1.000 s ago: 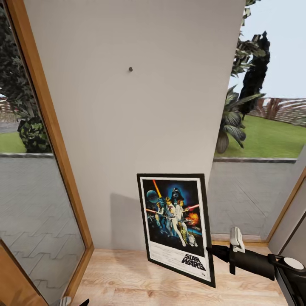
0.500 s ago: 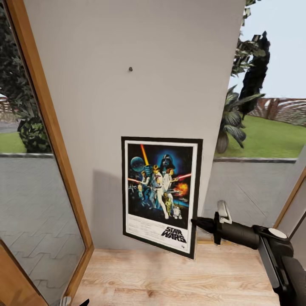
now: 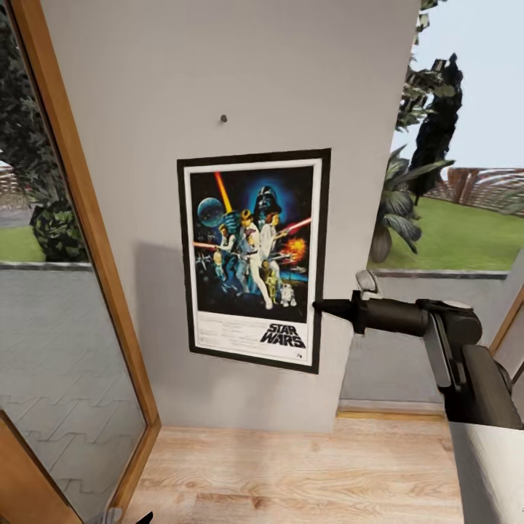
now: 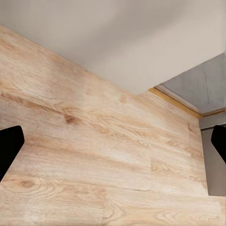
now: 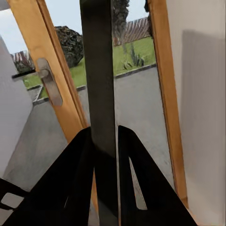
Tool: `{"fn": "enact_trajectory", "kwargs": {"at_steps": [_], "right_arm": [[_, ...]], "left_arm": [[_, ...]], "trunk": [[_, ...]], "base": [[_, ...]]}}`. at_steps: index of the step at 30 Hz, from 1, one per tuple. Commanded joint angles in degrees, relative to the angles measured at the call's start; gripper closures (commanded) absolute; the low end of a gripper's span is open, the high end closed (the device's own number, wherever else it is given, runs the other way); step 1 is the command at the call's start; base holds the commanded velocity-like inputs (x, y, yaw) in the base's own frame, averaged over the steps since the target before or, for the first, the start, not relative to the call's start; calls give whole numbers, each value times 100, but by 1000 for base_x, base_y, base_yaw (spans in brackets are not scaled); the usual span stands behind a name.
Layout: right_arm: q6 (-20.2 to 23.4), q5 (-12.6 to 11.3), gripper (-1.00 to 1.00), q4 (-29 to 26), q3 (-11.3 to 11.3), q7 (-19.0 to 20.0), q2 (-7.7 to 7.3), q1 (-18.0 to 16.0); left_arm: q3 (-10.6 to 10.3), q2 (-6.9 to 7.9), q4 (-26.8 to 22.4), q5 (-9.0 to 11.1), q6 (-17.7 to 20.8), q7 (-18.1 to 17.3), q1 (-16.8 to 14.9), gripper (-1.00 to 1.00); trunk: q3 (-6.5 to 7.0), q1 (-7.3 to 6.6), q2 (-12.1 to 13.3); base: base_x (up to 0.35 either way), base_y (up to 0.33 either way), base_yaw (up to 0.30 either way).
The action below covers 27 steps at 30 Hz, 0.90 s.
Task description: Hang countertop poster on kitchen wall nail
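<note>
Right tool (image 3: 324, 306) clamps the poster's (image 3: 251, 258) edge, below the nail (image 3: 223, 118).

Home interior, wood floor (image 3: 291, 473), garden-facing glass doors (image 3: 65, 327)

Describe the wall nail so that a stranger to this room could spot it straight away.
Find the plain light-grey wall between the wood-framed glass panes. On it, above the top edge of the framed Star Wars poster and slightly left of its middle, sits the nail: a tiny dark speck, the one mark on that bare paint.
</note>
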Motion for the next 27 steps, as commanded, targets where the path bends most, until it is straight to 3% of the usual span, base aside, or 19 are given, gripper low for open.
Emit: {"fn": "enact_trajectory", "kwargs": {"at_steps": [1, 6, 7, 10, 27], "right_arm": [[104, -21, 100, 0, 15, 16, -1, -77], [293, -21, 100, -8, 242, 23, -3, -583], [397, -27, 100, -17, 354, 31, -1, -822], [465, -41, 100, -28, 410, 71, 0, -1000], [465, -47, 100, -42, 427, 349, -8, -1110]], "left_arm": [[-48, 1, 1, 34, -36, -7, -4, -100], [-48, 2, 1, 34, -40, -9, -4, -100], [-48, 2, 1, 34, -41, -9, -4, -100], [-48, 4, 1, 34, -41, -10, -4, -100], [-56, 3, -4, 34, -41, -10, -4, -100]], "trunk": [[-8, 3, -8], [-8, 3, -8], [-8, 3, -8], [-8, 3, -8], [-8, 3, -8]], "base": [[0, 0, 0], [0, 0, 0], [0, 0, 0], [0, 0, 0], [0, 0, 0]]}}
